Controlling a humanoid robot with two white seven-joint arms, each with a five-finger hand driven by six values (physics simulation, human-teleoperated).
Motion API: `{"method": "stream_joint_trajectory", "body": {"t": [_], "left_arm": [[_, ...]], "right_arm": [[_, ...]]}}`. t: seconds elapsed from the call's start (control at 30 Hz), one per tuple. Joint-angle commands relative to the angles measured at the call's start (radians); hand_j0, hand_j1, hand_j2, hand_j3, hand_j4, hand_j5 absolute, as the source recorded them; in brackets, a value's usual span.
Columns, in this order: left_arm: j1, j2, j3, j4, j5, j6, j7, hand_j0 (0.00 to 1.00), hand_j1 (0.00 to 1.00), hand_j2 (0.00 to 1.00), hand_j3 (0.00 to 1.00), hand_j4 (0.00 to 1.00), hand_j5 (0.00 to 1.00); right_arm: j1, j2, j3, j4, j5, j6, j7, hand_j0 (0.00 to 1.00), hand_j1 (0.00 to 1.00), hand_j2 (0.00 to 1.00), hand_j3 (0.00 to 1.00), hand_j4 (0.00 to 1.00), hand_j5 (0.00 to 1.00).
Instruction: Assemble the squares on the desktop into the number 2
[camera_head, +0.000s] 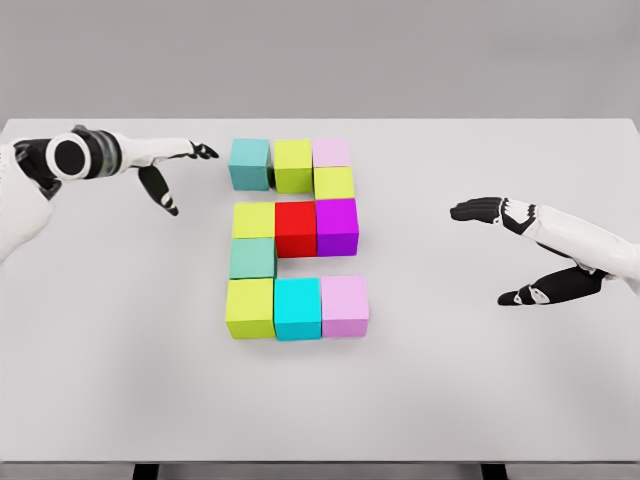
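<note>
Eleven coloured cubes are sitting in the shape of a 2 on the white table (120, 400), with both hands hovering open off to the sides.

The top row is running teal cube (249, 164), lime cube (293, 165), pale pink cube (332, 152); a yellow-green cube (334, 183) is sitting just under the pink one, and below it the middle row is reading yellow cube (254, 220), red cube (295, 228), purple cube (337, 226). A sea-green cube (252, 258) is linking down the left side to the bottom row of chartreuse cube (250, 307), cyan cube (297, 308) and lilac cube (344, 306). The left hand (170, 170) is hanging just beside the teal cube, fingers spread and holding nothing, one fingertip pointing at it without touching. The right hand (520, 250) is hovering well apart from the cubes, fingers extended and relaxed, gripping nothing.
</note>
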Motion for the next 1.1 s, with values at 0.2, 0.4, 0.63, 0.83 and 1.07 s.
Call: {"method": "stream_joint_trajectory", "body": {"t": [0.2,0.4,0.63,0.83,1.07], "left_arm": [[-0.002,-0.023,-0.010,0.000,0.002,-0.002,0.000,1.00,1.00,1.00,1.00,1.00,1.00],[-0.003,-0.035,-0.013,0.000,0.000,-0.003,0.000,1.00,1.00,1.00,1.00,1.00,1.00],[-0.003,-0.042,-0.015,0.000,0.000,-0.007,0.000,1.00,1.00,1.00,1.00,1.00,1.00],[-0.003,-0.040,-0.013,0.000,0.000,-0.008,0.000,1.00,1.00,1.00,1.00,1.00,1.00],[-0.008,0.029,-0.001,0.000,0.043,-0.014,0.000,1.00,1.00,1.00,1.00,1.00,1.00]], "right_arm": [[0.000,-0.001,0.001,0.000,-0.008,0.003,0.000,1.00,1.00,1.00,1.00,1.00,1.00],[0.000,0.002,0.001,0.000,-0.008,0.003,0.000,1.00,1.00,1.00,1.00,1.00,1.00],[0.000,0.002,0.001,0.001,-0.008,0.003,0.000,1.00,1.00,1.00,1.00,1.00,1.00],[0.000,0.002,0.001,0.000,-0.008,0.003,0.000,1.00,1.00,1.00,1.00,1.00,1.00],[0.000,0.002,0.001,0.000,-0.008,0.003,0.000,1.00,1.00,1.00,1.00,1.00,1.00]]}}
